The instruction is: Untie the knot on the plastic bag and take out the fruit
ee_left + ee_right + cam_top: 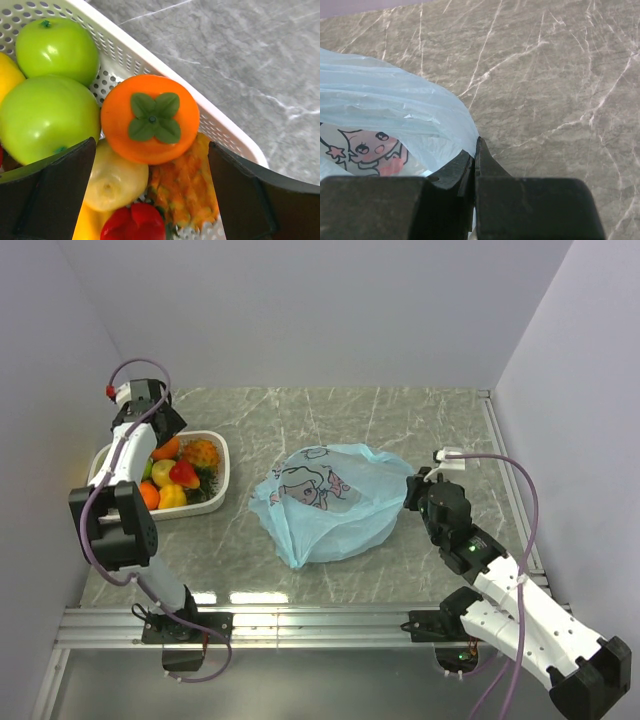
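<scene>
Plastic bag (335, 505) lies on grey-green marbled table (300, 420), pale walls (300, 310) round. R gripper (476, 144) clamped on its edge; L gripper (152, 150) spread wide, empty, over basket (218, 475).

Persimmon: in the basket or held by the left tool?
In the basket: the persimmon rests on other fruit; the left tool is wide open, clear of it.

plastic bag (385, 105) cut off — left edge

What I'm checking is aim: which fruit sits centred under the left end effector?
The persimmon, orange with a green leaf top; the green apples lie off-centre.
</scene>
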You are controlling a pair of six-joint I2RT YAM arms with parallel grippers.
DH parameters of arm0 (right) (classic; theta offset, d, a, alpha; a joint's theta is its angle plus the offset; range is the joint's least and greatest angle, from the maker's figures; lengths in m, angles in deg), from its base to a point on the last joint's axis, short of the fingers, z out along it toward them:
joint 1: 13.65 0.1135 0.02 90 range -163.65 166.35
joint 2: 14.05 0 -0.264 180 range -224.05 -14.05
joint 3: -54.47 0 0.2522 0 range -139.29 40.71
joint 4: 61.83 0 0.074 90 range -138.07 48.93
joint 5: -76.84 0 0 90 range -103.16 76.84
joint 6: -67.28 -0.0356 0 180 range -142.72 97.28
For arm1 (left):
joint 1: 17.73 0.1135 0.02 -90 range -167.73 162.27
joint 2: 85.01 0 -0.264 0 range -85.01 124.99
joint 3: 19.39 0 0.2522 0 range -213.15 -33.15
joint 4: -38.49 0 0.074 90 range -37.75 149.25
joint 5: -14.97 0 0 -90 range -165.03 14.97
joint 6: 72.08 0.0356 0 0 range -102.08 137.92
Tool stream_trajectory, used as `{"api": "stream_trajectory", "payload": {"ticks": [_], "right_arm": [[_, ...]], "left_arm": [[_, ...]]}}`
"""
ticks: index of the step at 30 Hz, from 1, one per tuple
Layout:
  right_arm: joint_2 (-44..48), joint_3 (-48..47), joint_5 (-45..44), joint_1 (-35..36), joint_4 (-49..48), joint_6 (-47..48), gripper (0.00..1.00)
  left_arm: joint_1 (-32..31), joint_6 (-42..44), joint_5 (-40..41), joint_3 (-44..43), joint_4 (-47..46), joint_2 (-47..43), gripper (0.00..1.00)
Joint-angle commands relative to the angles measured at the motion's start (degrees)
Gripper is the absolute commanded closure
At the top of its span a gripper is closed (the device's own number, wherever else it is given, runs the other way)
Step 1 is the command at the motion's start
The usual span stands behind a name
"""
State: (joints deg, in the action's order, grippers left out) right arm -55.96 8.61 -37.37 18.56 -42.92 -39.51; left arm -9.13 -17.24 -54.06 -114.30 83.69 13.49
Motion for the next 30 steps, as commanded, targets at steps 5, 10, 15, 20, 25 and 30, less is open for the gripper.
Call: {"api": "stream_trajectory", "payload": {"ticks": [5, 10, 15, 20, 25, 30], "right_arm": [[2.01, -0.42, -0.84, -0.3, -1.98, 0.28, 1.0], [3.5, -0.42, -1.98, -0.39, -2.33, -0.69, 1.0], [4.47, 0.72, -1.99, -0.39, -5.06, -1.48, 1.0], [3.59, 2.38, -0.32, -0.48, -7.78, -3.76, 1.0], [4.99, 5.64, -1.02, -0.3, -9.72, -4.91, 1.0], [5.7, 7.48, -0.58, -0.3, -10.86, -5.17, 1.0]], "left_arm": [[-1.13, -1.14, -4.01, -4.64, 1.6, -11.03, 0.01], [-8.59, -1.58, -3.57, -4.29, 3.01, -16.75, 0.01], [-26.82, -2.02, -4.36, -2.71, 3.54, -22.29, 0.05], [-43.38, -5.97, -9.02, 0.45, 2.13, -23.7, 0.19], [-56.84, -5.71, -10.24, 1.08, 1.79, -18.63, 0.4], [-60.98, -4.31, -8.84, 0.99, 0.82, -12.2, 0.46]]}}
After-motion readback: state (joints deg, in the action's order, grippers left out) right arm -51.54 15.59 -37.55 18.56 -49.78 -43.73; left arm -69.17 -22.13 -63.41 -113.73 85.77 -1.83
